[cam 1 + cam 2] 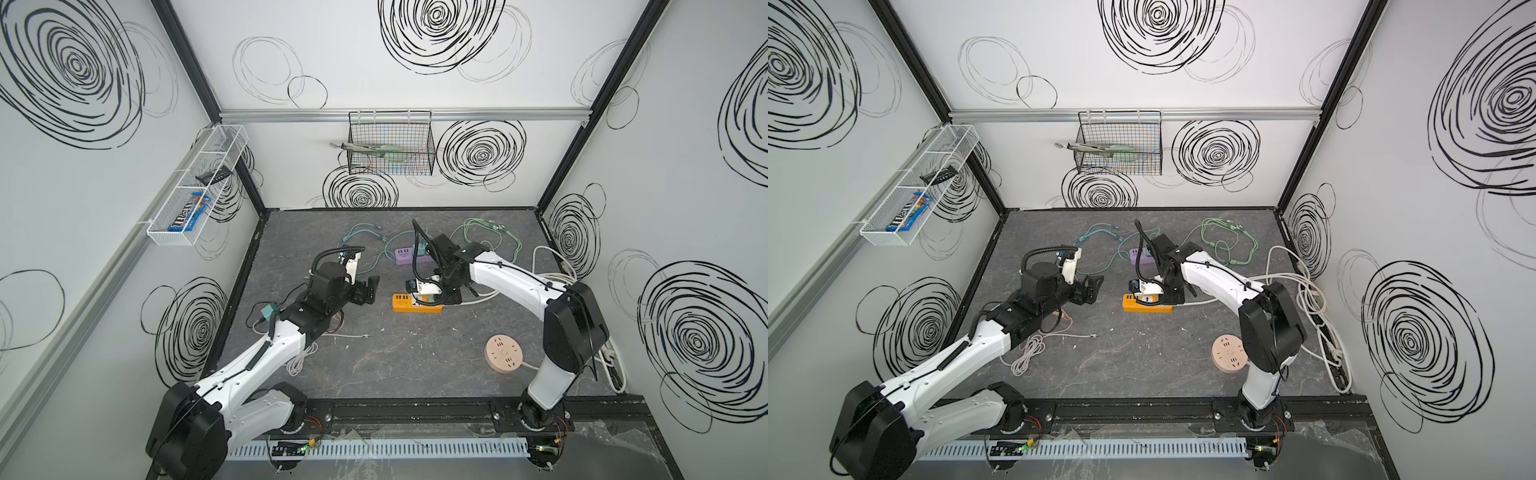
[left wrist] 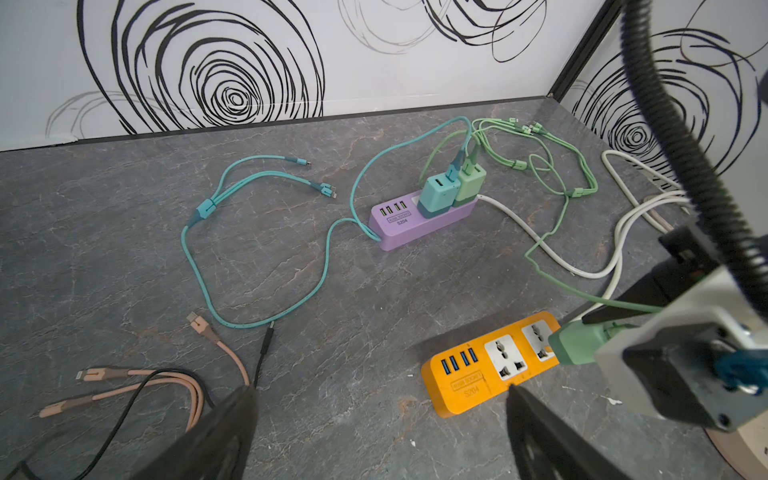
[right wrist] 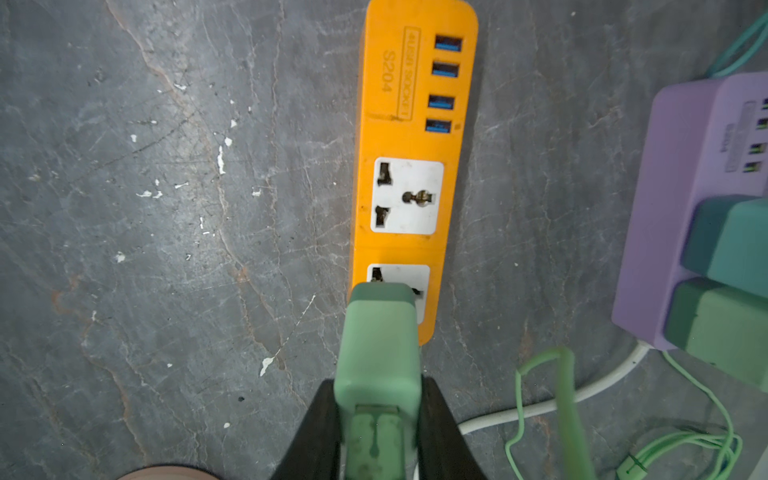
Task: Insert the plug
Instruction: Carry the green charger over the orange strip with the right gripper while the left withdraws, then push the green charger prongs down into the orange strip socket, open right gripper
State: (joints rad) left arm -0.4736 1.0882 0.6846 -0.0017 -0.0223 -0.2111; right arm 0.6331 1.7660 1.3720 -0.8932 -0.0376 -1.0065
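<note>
Orange power strip [image 1: 417,308] lies on the worktop [image 1: 374,374] in both top views. My right claw [image 1: 433,296] is at its end, and my left claw [image 1: 371,286] hangs wide open beside it.

Left wrist view: the strip reads "S204".

Right wrist view: also "4USB SOCKET". My right claw grips the green plug [image 3: 380,345], which is over the end socket [image 3: 419,282] and apparently unseated. Step: insertion. Next move, in my judgement: square the pins, then press straight.

plug: we are seeing the green plug [image 3: 376,353], a mint block with a darker nose, tilting down onto the end socket [image 3: 420,286], right gripper [image 3: 378,388] pinching its sides; seating unclear | strip: we are seeing the orange power strip [image 3: 399,137] lying flat, second socket [image 3: 407,195] showing empty, blue USB ports [image 3: 444,83] beyond it
</note>
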